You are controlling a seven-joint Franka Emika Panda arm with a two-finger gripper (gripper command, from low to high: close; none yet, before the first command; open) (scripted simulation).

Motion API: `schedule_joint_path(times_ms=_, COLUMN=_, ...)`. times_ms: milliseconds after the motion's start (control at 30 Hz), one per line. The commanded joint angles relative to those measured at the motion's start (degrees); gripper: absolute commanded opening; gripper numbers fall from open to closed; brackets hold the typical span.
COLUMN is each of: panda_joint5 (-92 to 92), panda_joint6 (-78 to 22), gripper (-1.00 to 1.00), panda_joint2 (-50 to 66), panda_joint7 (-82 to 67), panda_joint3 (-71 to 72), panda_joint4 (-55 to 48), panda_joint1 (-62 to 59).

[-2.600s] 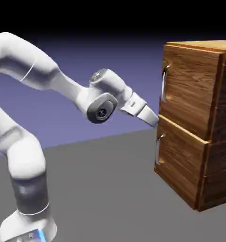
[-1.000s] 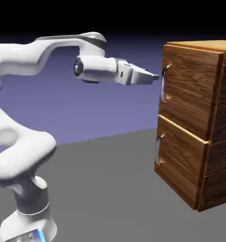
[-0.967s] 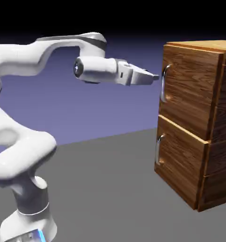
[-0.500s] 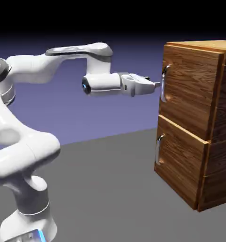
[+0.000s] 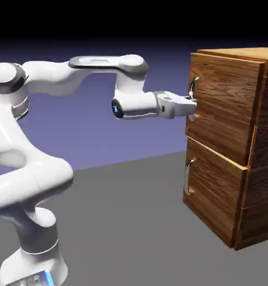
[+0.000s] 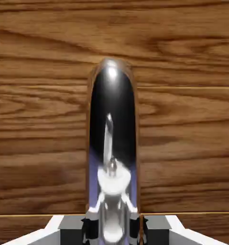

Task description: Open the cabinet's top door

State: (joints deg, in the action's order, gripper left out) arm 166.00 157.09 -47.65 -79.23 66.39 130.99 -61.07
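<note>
Exterior view, pincer [image 5: 192, 106] hiding part of upper handle [image 5: 193, 86]

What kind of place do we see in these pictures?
Probably a simulated robot test scene, not a real room: a white robot arm, a wooden cabinet with silver handles, and a plain blue-violet backdrop.

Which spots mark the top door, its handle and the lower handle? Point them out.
top door [image 5: 228, 100]: exterior view, front face
top door's handle [image 6: 112, 91]: hand view, curved bar
lower handle [image 5: 187, 177]: exterior view, bar
</note>
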Motion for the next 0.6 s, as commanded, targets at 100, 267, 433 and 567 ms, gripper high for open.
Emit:
schedule_joint_path(times_ms=100, panda_joint5=0.0, panda_joint6=-1.6, gripper=-1.00, panda_joint2=6.3, panda_joint7=-8.1, panda_joint3=-6.8, panda_joint4=3.0, panda_joint1=8.3)
schedule_joint_path(times_ms=267, panda_joint5=-0.9, panda_joint6=-2.7, gripper=-1.00, panda_joint2=11.7, panda_joint7=-15.3, panda_joint3=-16.1, panda_joint4=5.5, panda_joint1=18.7)
schedule_joint_path(times_ms=433, panda_joint5=-12.3, panda_joint6=-8.5, gripper=-1.00, panda_joint2=9.9, panda_joint7=-8.7, panda_joint3=-25.8, panda_joint4=12.2, panda_joint1=27.6)
schedule_joint_path(times_ms=567, panda_joint5=-22.3, panda_joint6=-14.5, gripper=-1.00, panda_joint2=7.3, panda_joint7=-3.0, panda_joint3=-33.0, panda_joint4=17.5, panda_joint1=32.4)
